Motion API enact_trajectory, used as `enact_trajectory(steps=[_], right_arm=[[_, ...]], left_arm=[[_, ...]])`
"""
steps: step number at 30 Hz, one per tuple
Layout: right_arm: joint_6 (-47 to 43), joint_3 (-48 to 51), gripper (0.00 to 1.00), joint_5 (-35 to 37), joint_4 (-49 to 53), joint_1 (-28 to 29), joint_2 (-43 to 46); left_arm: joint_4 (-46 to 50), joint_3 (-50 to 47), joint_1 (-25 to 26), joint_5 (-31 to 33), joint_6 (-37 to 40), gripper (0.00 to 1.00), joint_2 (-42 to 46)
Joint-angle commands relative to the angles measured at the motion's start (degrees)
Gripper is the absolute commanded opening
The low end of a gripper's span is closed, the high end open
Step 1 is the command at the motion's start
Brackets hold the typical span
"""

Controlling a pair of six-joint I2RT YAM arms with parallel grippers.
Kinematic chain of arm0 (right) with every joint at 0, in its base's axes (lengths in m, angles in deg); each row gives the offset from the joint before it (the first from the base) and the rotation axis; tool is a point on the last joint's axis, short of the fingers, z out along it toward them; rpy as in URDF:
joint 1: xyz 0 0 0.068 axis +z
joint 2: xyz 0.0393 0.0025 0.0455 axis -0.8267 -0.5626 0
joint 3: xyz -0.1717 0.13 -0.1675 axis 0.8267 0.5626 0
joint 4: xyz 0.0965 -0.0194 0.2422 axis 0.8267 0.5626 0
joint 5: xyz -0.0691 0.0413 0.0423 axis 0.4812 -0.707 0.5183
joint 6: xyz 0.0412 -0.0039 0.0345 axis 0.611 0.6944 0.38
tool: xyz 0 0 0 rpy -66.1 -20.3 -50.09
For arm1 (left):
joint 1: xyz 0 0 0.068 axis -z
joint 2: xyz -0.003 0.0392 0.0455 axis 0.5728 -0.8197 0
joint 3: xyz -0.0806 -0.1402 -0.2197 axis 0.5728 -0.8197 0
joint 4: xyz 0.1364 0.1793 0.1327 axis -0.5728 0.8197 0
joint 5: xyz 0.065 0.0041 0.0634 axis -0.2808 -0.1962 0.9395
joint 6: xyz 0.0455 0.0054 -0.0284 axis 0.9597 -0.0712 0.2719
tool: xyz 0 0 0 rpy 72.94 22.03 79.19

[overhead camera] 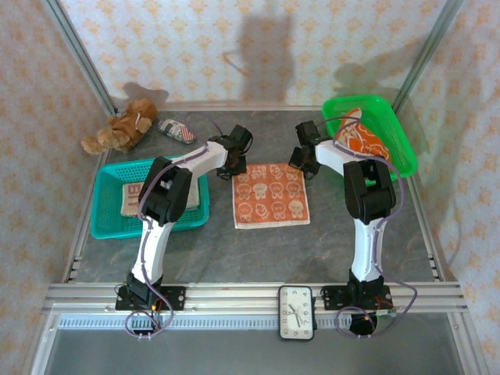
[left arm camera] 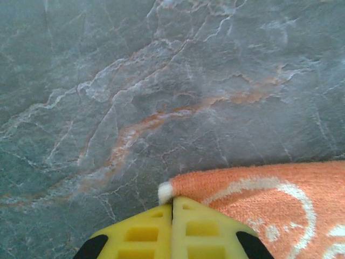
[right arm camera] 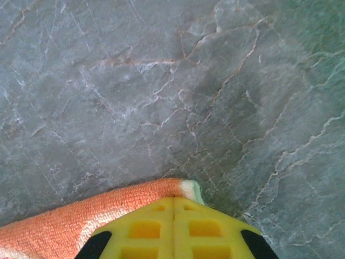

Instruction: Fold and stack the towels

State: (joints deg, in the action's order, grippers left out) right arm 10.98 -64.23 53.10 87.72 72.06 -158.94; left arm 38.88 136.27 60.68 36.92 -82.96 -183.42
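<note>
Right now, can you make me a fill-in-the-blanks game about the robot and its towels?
1. The flat towel in the middle of the table is mostly ____.
2. The left gripper and the right gripper each pinch one ____ of it.
3. The teddy bear sits next to a small striped ____.
4. The teal basket with a folded towel stands by the ____ arm.
Missing words: orange; corner; shoe; left.

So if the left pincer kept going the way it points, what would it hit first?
The corner of the orange towel, which the left pincer seems to be pinching. Just past it is the grey table, though depth is hard to judge.
</note>
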Motion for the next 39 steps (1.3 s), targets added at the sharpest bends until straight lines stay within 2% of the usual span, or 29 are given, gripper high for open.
enact_trajectory(steps=[1, 4, 6, 7, 14, 23, 35, 39], right_arm=[[-1.76, -1.37, 0.0, 0.03, 2.26, -0.45, -0.96], [-2.31, -2.13, 0.01, -0.77, 2.9, -0.45, 0.58], [-2.68, -2.16, 0.09, -0.57, 3.06, -0.42, 2.21], [-2.98, -2.25, 0.11, -0.31, 3.37, -0.41, 2.91], [-3.65, -2.17, 0.24, 0.5, 4.13, -0.86, 4.17], [-3.93, -4.03, 0.29, -1.89, 3.94, -1.46, 0.33], [-3.96, -5.31, 0.33, -1.39, 4.22, -1.75, -3.19], [-3.99, -5.69, 0.36, -1.76, 4.5, -1.71, -4.24]], left_arm=[[3.34, 1.88, -0.16, 2.05, 1.91, 0.0, -1.67], [3.93, 2.82, -0.42, 2.5, 2.53, 0.0, -0.58], [3.66, 2.9, -0.56, 2.95, 2.84, 0.01, 0.79], [3.12, 2.72, -0.68, 2.95, 3.0, 0.08, 1.48], [2.71, 4.16, -1.76, 0.06, 3.59, 0.2, 0.63], [0.49, 3.75, -1.87, -2.49, 4.03, 0.34, -0.84], [-0.62, 4.28, -1.87, -4.85, 3.64, 0.33, -3.46], [-0.76, 4.37, -1.86, -5.52, 3.55, 0.29, -4.21]])
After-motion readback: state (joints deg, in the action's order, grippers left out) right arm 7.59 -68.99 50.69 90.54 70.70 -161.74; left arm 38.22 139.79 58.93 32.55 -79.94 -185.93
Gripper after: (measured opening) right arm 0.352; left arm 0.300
